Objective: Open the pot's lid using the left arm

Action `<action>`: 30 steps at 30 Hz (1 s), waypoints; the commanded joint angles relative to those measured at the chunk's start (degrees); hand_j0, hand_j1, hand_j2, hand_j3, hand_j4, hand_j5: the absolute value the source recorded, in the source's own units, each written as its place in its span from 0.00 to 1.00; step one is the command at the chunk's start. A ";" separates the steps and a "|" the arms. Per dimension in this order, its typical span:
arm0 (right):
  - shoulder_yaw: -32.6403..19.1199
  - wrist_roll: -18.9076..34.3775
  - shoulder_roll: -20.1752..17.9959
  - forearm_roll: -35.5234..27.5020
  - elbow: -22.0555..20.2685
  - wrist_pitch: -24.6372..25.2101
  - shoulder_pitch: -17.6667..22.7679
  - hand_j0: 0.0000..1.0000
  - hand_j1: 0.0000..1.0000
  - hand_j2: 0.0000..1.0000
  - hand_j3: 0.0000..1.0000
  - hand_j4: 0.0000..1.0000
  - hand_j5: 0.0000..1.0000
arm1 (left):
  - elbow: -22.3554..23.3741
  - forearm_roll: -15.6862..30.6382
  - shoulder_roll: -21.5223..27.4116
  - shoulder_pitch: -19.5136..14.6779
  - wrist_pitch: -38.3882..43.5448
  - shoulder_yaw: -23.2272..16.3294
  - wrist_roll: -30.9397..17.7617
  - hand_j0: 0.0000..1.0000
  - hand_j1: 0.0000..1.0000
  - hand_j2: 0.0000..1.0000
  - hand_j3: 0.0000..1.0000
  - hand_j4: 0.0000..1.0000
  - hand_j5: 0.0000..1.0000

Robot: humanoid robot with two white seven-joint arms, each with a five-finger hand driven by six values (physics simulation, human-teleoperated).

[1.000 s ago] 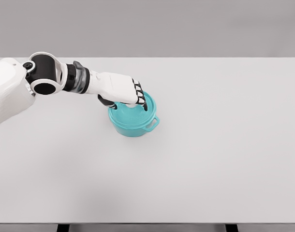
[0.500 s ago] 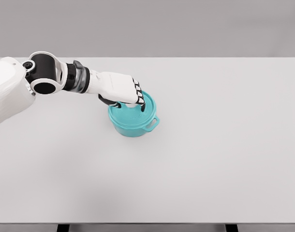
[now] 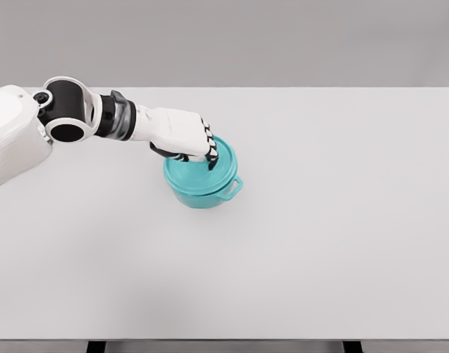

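A teal pot (image 3: 201,195) with side handles stands on the white table (image 3: 335,235), a little left of the middle. Its teal lid (image 3: 223,169) lies on top, possibly raised a touch on the left. My left hand (image 3: 199,155) reaches in from the left and sits over the lid's centre, its fingers curled down around the knob, which the hand hides. The right arm does not show.
My left arm's shoulder and forearm (image 3: 85,118) span the table's far left. A grey wall runs behind the table's far edge. Nothing else stands on the table.
The left hand has risen slightly and drawn a little left, fingers curling tighter. The lid looks shifted a touch up and left with it.
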 commanded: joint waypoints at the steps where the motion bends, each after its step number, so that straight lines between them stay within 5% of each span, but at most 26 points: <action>1: -0.01 0.00 0.00 -0.02 0.00 0.00 0.00 1.00 1.00 1.00 1.00 1.00 1.00 | 0.00 0.20 0.03 0.00 0.14 0.11 0.00 0.57 0.57 0.57 0.57 0.57 0.57; 22: -0.01 0.00 0.00 -0.02 0.00 0.00 0.00 1.00 1.00 1.00 1.00 1.00 1.00 | 0.00 1.70 1.08 -1.14 0.14 0.73 0.08 0.56 0.56 0.56 0.56 0.56 0.56; 30: -0.01 0.00 0.00 -0.02 0.00 0.00 0.00 1.00 1.00 1.00 1.00 1.00 1.00 | 0.09 2.66 5.91 -1.67 0.14 1.08 0.08 0.57 0.57 0.57 0.57 0.57 0.57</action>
